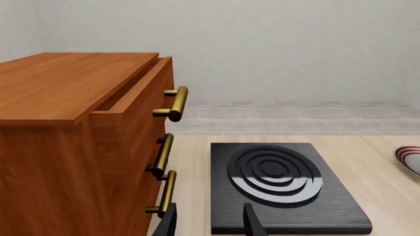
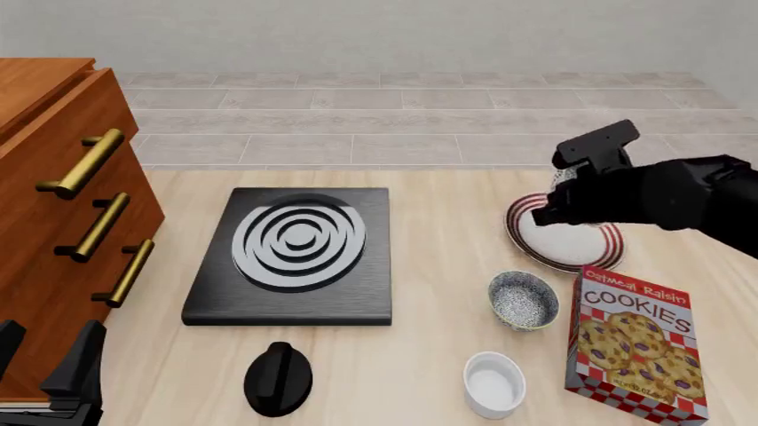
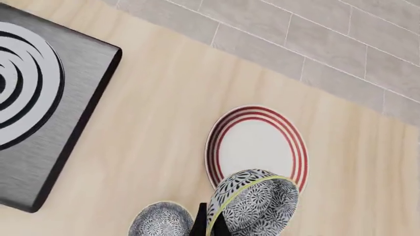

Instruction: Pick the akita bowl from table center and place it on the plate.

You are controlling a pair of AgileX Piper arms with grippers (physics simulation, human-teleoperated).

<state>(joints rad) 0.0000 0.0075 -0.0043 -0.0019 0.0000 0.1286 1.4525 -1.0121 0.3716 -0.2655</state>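
The right gripper (image 3: 211,225) pinches the rim of the small grey speckled akita bowl (image 3: 253,205), tilted at the red-striped white plate's (image 3: 256,147) six o'clock edge.

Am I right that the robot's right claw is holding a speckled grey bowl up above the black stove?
Not quite. The right gripper does hold the akita bowl, but it hangs above the plate, not the stove. The right wrist view shows the red-striped rim directly behind the bowl; the stove sits well off to the side.
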